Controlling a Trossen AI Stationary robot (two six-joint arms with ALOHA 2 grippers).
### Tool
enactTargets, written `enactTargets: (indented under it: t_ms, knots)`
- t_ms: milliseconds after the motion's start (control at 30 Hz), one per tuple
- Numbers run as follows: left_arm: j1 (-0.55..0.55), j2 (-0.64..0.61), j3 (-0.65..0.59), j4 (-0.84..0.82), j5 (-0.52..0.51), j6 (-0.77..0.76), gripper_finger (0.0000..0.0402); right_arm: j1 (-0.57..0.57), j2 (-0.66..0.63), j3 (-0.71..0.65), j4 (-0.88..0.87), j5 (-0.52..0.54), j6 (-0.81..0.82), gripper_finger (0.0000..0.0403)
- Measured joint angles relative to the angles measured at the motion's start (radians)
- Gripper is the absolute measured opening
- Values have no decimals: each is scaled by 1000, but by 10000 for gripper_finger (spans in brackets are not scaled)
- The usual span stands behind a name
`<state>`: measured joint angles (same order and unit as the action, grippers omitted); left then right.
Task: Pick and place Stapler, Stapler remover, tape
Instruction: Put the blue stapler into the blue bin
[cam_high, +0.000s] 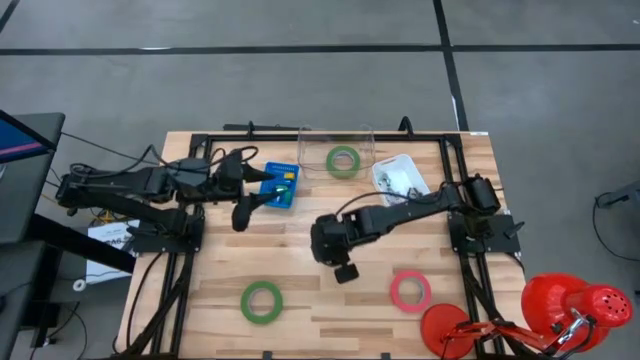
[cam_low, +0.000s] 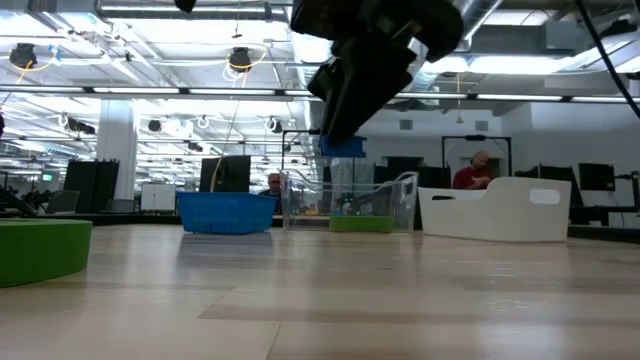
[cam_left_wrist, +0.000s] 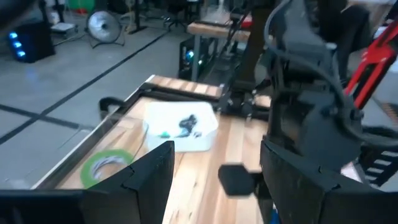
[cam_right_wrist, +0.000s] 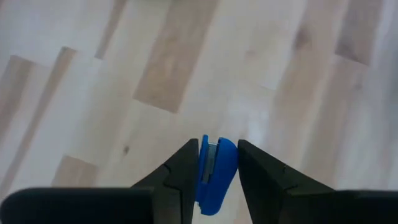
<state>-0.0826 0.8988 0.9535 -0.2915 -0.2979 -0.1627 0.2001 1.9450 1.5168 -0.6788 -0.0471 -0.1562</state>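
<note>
The worktop (cam_high: 330, 300) was pale, smooth butcher-block wood. The blue stapler (cam_right_wrist: 214, 171) looked like glossy plastic with a metal strip. The white tray (cam_left_wrist: 180, 134) was matt plastic.

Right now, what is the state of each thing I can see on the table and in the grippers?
Right gripper: shut on small blue item, above the table.
Left gripper: open, empty.
Clear bin: holds one green tape.
Other green tape: flat on table.
Pinkish-red tape: flat on table.

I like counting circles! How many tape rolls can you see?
3. One green roll lies in the clear bin, another green roll on the table's near left, and the pinkish-red roll near right. None looks hidden.
</note>
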Motion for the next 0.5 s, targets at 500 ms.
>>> enactTargets:
  t_ms: [500]
  knots:
    - [0,-87,0,-41,-32,0,227,-191,0,142,-36,83,-9,101]
